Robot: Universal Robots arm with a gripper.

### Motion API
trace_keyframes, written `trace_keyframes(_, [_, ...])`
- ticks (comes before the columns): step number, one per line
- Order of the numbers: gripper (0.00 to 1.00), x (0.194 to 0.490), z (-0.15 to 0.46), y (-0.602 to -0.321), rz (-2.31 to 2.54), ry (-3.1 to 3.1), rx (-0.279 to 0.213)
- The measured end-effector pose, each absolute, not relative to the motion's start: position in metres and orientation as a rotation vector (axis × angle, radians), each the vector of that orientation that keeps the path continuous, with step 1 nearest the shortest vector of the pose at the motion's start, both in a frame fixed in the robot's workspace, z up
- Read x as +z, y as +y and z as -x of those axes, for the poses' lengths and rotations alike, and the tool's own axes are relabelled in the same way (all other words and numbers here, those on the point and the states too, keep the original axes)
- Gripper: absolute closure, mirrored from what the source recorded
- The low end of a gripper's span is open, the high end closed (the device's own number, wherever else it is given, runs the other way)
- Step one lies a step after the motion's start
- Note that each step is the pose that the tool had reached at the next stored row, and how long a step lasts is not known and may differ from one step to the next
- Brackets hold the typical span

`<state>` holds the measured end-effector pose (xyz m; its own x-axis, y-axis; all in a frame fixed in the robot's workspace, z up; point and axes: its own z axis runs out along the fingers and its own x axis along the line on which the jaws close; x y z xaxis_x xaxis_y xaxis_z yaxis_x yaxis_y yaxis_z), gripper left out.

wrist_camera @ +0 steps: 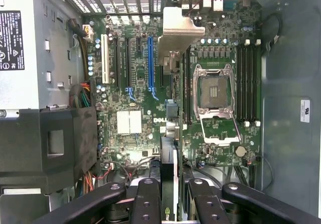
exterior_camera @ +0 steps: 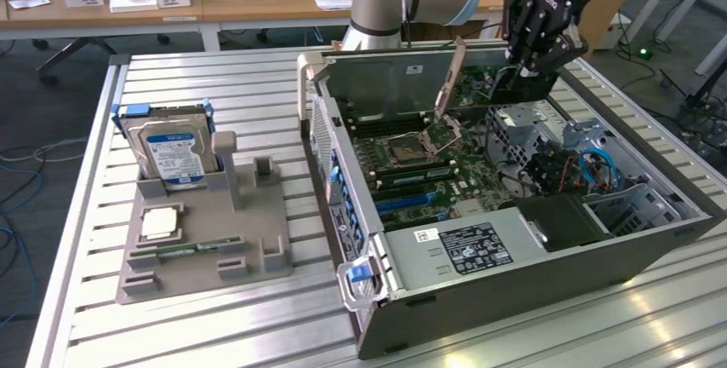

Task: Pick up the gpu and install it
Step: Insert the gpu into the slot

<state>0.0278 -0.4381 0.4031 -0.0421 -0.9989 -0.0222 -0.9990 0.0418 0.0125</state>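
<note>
The gpu [exterior_camera: 491, 89], a dark board with a pale metal bracket [exterior_camera: 450, 78] at one end, hangs on edge above the motherboard [exterior_camera: 415, 159] inside the open computer case [exterior_camera: 512, 287]. My gripper [exterior_camera: 529, 68] is shut on the board's end away from the bracket. In the wrist view the gpu [wrist_camera: 169, 169] runs edge-on from between my fingers [wrist_camera: 148, 199] toward its bracket [wrist_camera: 181, 30]. It hovers between the blue expansion slot [wrist_camera: 149, 66] and the empty CPU socket [wrist_camera: 216, 91].
On the exterior view's left a grey holder [exterior_camera: 204, 249] carries a silver hard drive [exterior_camera: 170, 151], a CPU [exterior_camera: 159, 225] and a green memory stick [exterior_camera: 187, 249]. The power supply [exterior_camera: 472, 244] and drive cage [exterior_camera: 631, 206] line the case's near side. The table is slatted metal [exterior_camera: 227, 325].
</note>
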Motion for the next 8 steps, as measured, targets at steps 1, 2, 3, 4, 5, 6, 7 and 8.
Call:
trace_keyframes(1, [0.74,0.4031,-0.0272,-0.4381,2.169,2.262,0.038])
trace_keyframes(2, [0.74,0.4031,-0.0266,-0.4381,2.169,2.262,0.038])
trace_keyframes(3, [0.74,0.403,-0.0263,-0.4381,2.169,2.262,0.038])
trace_keyframes(4, [0.74,0.403,-0.0263,-0.4381,2.169,2.262,0.038])
trace_keyframes(5, [0.74,0.403,-0.0263,-0.438,2.169,2.262,0.038])
trace_keyframes(6, [0.74,0.403,-0.0263,-0.438,2.169,2.262,0.038])
trace_keyframes(7, [0.74,0.403,-0.0263,-0.438,2.169,2.262,0.038])
trace_keyframes(8, [0.74,0.403,-0.0262,-0.438,2.169,2.262,0.038])
